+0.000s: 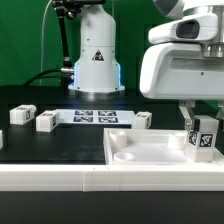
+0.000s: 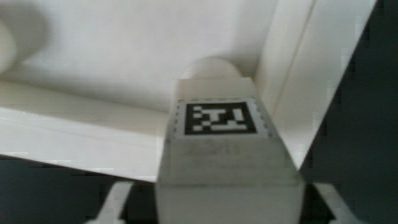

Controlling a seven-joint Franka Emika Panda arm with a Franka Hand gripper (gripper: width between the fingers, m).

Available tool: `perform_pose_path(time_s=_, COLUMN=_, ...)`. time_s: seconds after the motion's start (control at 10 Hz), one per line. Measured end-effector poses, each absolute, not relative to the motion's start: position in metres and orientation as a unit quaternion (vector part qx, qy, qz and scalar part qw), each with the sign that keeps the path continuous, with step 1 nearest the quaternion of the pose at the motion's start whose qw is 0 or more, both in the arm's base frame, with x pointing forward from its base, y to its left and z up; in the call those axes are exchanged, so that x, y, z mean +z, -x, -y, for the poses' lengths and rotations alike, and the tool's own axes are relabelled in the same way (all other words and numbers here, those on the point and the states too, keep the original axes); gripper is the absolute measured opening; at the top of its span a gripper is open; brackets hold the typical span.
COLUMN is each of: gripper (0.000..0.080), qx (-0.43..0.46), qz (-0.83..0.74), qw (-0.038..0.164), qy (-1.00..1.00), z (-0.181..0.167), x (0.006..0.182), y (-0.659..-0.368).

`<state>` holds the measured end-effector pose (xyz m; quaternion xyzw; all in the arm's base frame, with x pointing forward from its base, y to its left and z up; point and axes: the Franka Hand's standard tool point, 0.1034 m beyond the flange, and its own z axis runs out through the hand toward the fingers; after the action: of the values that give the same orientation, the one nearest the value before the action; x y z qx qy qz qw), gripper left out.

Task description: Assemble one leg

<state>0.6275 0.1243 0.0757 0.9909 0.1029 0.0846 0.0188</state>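
Observation:
My gripper (image 1: 200, 128) is shut on a leg (image 1: 203, 137), a small white block with a black-and-white tag, and holds it upright over the near right corner of the large white tray-like part (image 1: 150, 158). In the wrist view the leg (image 2: 221, 135) fills the middle, tag facing the camera, its tip close to the inner corner of the tray's raised rim (image 2: 294, 70). The fingers (image 2: 118, 205) press on both its sides. Whether the leg's tip touches the tray floor I cannot tell.
Four more white legs lie on the black table: one (image 1: 21, 116) at the exterior view's left, one (image 1: 46, 122) beside it, one cut off at the view's left edge, one (image 1: 143, 121) behind the tray. The marker board (image 1: 94, 117) lies in the middle. The arm's base (image 1: 96, 60) stands behind.

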Motion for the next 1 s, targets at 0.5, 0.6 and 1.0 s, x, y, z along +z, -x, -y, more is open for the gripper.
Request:
perform_pose_path(time_s=0.5, gripper=0.0291, qx=0.084, qz=0.145, qw=0.004, qy=-0.986, z=-0.1211, x=0.0750, y=-0.6272)
perform_pose_path(time_s=0.6, gripper=0.0291, qx=0.085, qz=0.202, qw=0.000, qy=-0.976, z=-0.1199, x=0.0749, y=-0.6272)
perform_pose_path(time_s=1.0, gripper=0.0292, qx=0.087, qz=0.386, qw=-0.011, qy=-0.918, z=-0.1168, x=0.0746, y=-0.6250)
